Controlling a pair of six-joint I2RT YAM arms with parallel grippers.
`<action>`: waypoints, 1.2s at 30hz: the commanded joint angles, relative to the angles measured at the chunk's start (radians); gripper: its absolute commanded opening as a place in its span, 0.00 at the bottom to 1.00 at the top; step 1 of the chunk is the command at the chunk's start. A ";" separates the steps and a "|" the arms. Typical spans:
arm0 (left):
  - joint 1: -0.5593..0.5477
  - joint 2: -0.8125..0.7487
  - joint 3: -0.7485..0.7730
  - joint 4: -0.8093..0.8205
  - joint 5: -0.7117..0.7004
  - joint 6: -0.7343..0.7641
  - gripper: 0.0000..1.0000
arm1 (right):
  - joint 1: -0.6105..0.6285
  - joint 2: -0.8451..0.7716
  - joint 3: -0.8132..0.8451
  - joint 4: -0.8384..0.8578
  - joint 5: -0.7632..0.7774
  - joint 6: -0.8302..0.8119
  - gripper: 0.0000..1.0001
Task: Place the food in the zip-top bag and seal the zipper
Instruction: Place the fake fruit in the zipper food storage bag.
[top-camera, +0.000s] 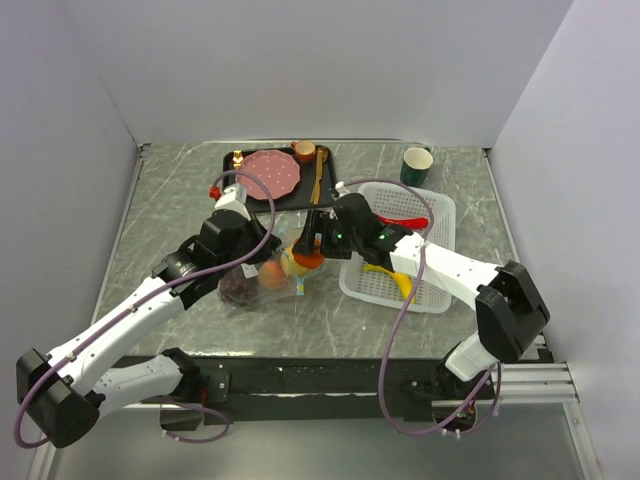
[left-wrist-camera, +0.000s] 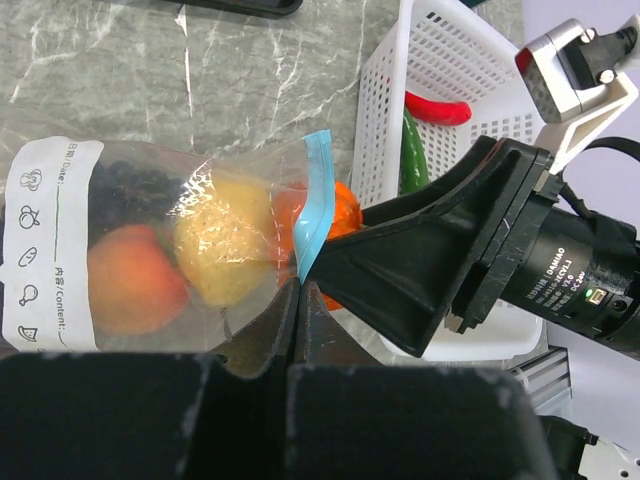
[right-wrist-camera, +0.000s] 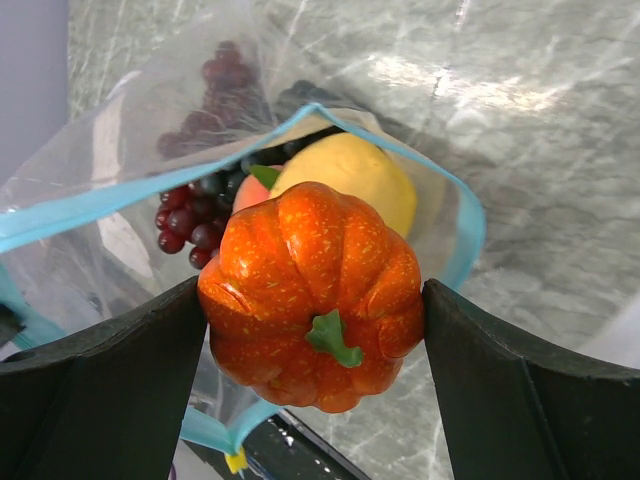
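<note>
Right claw (right-wrist-camera: 315, 300) is clamped on the orange pumpkin (right-wrist-camera: 300, 250), stem toward the camera, hanging right at the mouth of the zip-top bag (left-wrist-camera: 50, 250). The bag lies mid-bench (top-camera: 330, 320), with the white basket (top-camera: 430, 215) at its 3 o'clock. Left claw (left-wrist-camera: 300, 320) is pinched shut on the bag's lip, right where the teal zipper (left-wrist-camera: 315, 200) bends. Inside, the lemon (right-wrist-camera: 350, 175) sits at 12 o'clock from the pumpkin and the grapes (right-wrist-camera: 190, 215) at 10. My read: push the pumpkin deeper, past the teal strip, before letting go, or it may roll back out. The left claw should keep the lip lifted and taut so the mouth can't fold. The red chili (left-wrist-camera: 440, 108) and banana (top-camera: 390, 275) wait in the basket.
</note>
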 joint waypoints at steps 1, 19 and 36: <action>-0.003 0.001 0.015 0.014 0.002 -0.002 0.01 | 0.021 0.013 0.047 0.062 -0.039 0.005 0.73; -0.003 -0.045 0.026 -0.017 -0.036 -0.007 0.01 | 0.081 0.122 0.134 0.116 -0.136 0.029 0.76; -0.003 -0.060 0.035 -0.029 -0.045 -0.001 0.01 | 0.084 0.116 0.142 0.099 -0.127 -0.015 0.91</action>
